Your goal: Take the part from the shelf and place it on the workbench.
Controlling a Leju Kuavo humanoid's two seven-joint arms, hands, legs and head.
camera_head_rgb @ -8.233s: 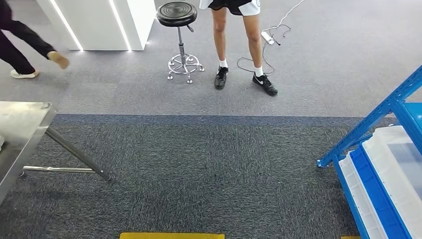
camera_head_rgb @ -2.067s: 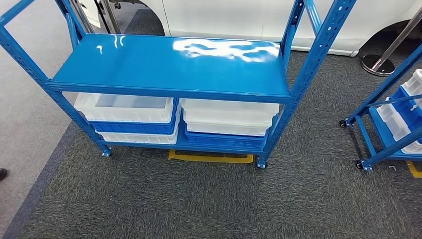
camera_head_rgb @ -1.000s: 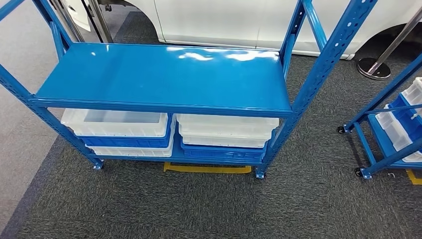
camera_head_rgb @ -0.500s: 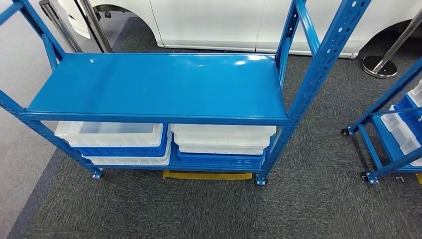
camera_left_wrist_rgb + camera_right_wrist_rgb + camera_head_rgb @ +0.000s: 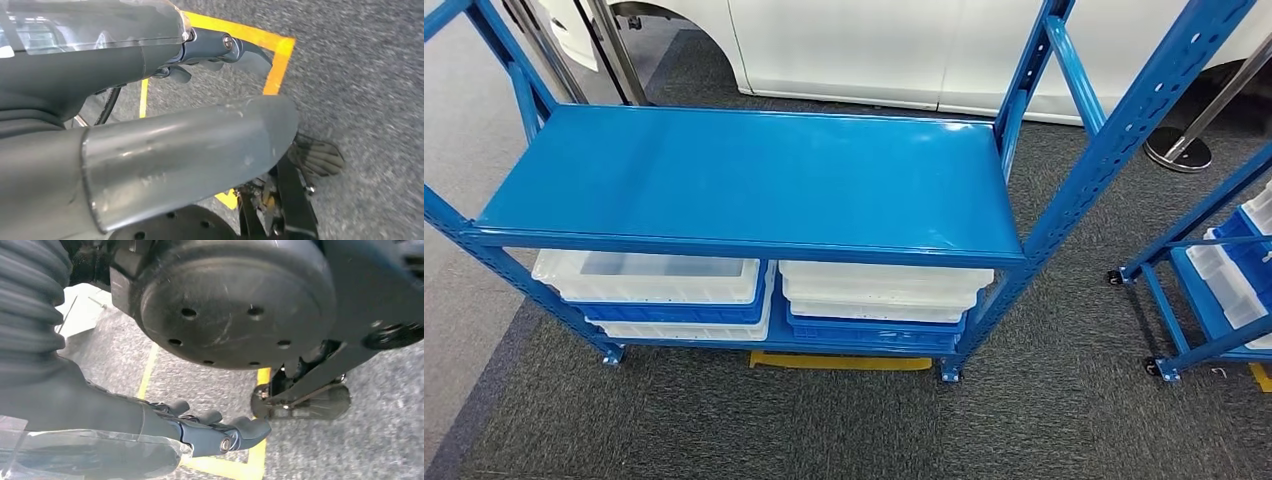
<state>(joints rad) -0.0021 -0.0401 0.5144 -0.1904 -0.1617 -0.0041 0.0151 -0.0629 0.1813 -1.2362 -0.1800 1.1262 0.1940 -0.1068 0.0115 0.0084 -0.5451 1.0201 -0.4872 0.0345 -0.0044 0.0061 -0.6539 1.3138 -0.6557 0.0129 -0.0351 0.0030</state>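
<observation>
The left hand (image 5: 165, 100) hangs over grey carpet (image 5: 360, 75); it holds nothing, fingers (image 5: 240, 50) lightly curled; yellow floor tape (image 5: 270, 55) lies below.

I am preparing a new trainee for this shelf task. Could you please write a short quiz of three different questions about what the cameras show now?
1. True or false: something lies on the upper board of the blue shelf.
2. What stands under that board? A) white and blue trays B) cardboard boxes C) metal buckets
3. Fill in: in the left wrist view, the left robot hand hangs over grey carpet marked with ______ tape.

Key
1. False, the board is bare.
2. A, the trays are stacked in two piles.
3. Yellow.
</observation>
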